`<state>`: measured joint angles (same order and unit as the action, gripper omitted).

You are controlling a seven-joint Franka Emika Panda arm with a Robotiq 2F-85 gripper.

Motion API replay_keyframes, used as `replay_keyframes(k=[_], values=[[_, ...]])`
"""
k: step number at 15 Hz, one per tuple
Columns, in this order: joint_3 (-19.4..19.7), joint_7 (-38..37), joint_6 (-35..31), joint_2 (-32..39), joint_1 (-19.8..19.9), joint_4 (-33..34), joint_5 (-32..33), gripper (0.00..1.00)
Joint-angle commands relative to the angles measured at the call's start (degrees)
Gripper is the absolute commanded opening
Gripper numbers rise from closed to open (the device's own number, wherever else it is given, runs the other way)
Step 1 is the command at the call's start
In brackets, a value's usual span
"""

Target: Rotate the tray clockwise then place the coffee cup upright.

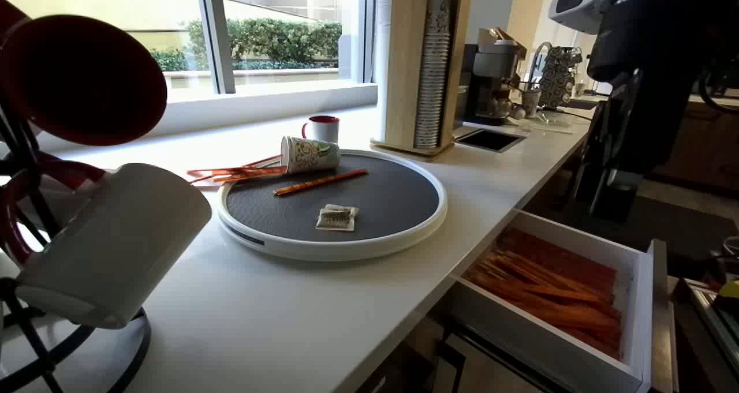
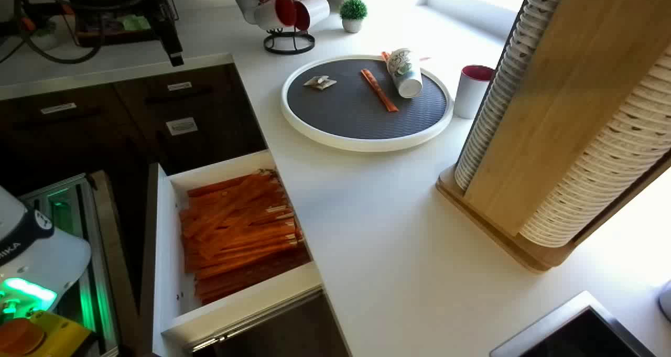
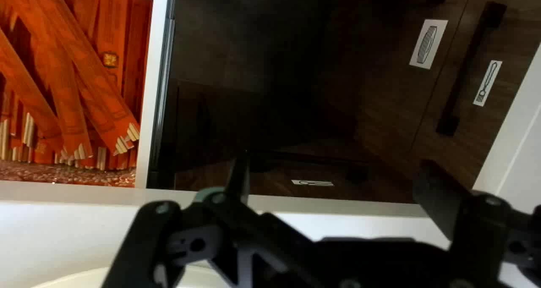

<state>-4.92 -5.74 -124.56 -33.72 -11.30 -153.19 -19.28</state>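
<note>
White drawer point(image 2: 241, 307) holds orange packets point(image 2: 241, 231); patterned cup point(image 2: 404, 74) sideways on tray point(image 2: 341, 113).

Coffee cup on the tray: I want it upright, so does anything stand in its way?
Probably: the coffee cup has orange sticks at its mouth, and a single stick lies beside it on the tray.

1 round tray point(image 1: 392, 202), 1 paper coffee cup point(image 2: 404, 74), 1 freestanding red-lined mug point(image 1: 327, 132), 1 wire mug stand point(image 2: 289, 52) with at least 3 hung mugs point(image 2: 317, 12). Sleeved chopsticks point(image 2: 378, 89): 1 apart on the tray, several at the cup's mouth, overlapped so no firm number. 1 open drawer point(image 2: 246, 307), chopsticks inside too many to count. Small packets point(image 1: 336, 219): at least 2, overlapping. 1 wooden cup holder point(image 2: 566, 100), 2 paper-cup stacks point(image 2: 603, 158) showing in an exterior view. 1 potted plant point(image 2: 353, 11). 3 picture labels point(image 3: 429, 44) in the wrist view.
</note>
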Motion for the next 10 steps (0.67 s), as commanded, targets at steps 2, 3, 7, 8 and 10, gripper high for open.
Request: replay_keyframes(k=[2, 3, 7, 8, 10], values=[[-0.39, 0.20, 0.24, -0.03, 0.46, 0.11, -0.22, 1.00], [-0.38, 0.20, 0.24, -0.03, 0.46, 0.11, -0.22, 1.00], [-1.41, -2.19, -1.94, 0.44, 2.33, 0.05, 1.72, 1.00], [-1.07, -2.88, -4.39, 0.24, 4.07, -0.33, 2.86, 1.00], [-0.21, -3.11, -10.31, 0.34, 7.46, -0.98, 5.79, 1.00]])
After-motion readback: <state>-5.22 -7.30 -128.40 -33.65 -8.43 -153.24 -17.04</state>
